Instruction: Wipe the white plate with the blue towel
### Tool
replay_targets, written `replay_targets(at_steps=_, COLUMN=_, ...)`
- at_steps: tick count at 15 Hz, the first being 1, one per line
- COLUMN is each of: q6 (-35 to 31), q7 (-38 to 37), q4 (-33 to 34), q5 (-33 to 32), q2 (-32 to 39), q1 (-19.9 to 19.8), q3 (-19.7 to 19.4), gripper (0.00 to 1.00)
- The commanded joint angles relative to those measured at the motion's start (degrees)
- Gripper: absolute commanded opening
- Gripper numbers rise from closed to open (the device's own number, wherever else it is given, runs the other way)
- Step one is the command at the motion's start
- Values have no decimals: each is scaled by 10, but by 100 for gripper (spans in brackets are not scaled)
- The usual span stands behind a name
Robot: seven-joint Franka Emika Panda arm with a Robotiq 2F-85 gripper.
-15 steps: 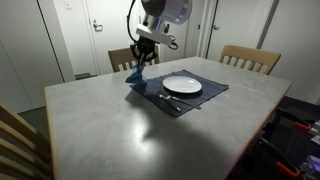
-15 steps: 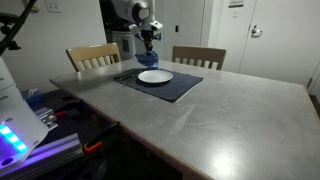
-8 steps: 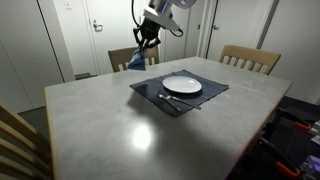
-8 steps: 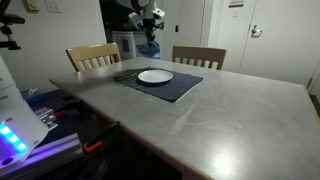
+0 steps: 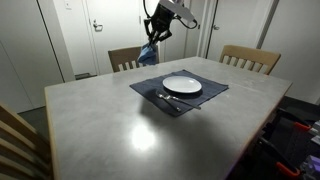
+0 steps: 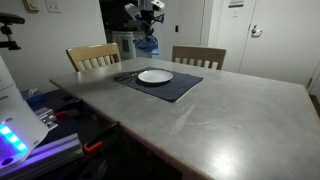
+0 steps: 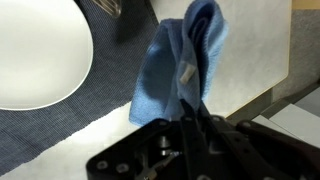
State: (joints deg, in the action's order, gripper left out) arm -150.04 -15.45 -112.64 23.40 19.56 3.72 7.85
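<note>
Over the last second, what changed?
The end effector rose from the corner of the placemat, lifting the blue towel clear of the table; the towel hangs from the shut jaws. The white plate, placemat and cutlery stayed put.

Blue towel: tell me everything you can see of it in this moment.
The blue towel is a soft, light-blue cloth, bunched into loose folds, with what looks like a small pale tag. It hangs limp from the gripper, whose fingers pinch its upper part. In both exterior views it dangles in the air, clear of the table, touching neither the white plate nor the dark placemat.
</note>
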Motion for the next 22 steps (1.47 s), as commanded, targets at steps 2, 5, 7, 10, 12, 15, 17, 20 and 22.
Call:
replay_targets(at_steps=2, q6=19, q7=44, q4=-57, q5=1, q2=-37, q1=-10, q3=-3, gripper=2)
replay_targets(at_steps=5, q6=6, q7=66, q4=-84, q5=2, q2=-33, q1=-13, q3=-5, gripper=2)
replay_targets(at_steps=7, q6=5, q7=69, q4=-104, q5=2, q2=-32, q1=-15, q3=-9, gripper=2)
replay_targets(at_steps=10, q6=0, q7=54, q4=-140, q5=-16, q2=-43, q1=-12, q3=-26, gripper=2)
replay_targets(at_steps=12, q6=-19, q7=32, q4=-159, q5=-37, q2=-45, q1=-5, q3=-43, gripper=2)
replay_targets(at_steps=15, q6=-39, q7=-17, q4=-180, q5=-88, q2=-40, q1=8, q3=-68, gripper=2)
replay_targets(at_steps=17, q6=-47, q7=-40, q4=-196, q5=-100, q2=-40, q1=10, q3=-71, gripper=2)
replay_targets(at_steps=20, q6=-86, q7=-69, q4=-219, q5=-97, q2=-34, q1=17, q3=-68, gripper=2)
replay_targets(at_steps=22, q6=-104, q7=-85, q4=-230, q5=-92, q2=-31, q1=22, q3=-67, gripper=2)
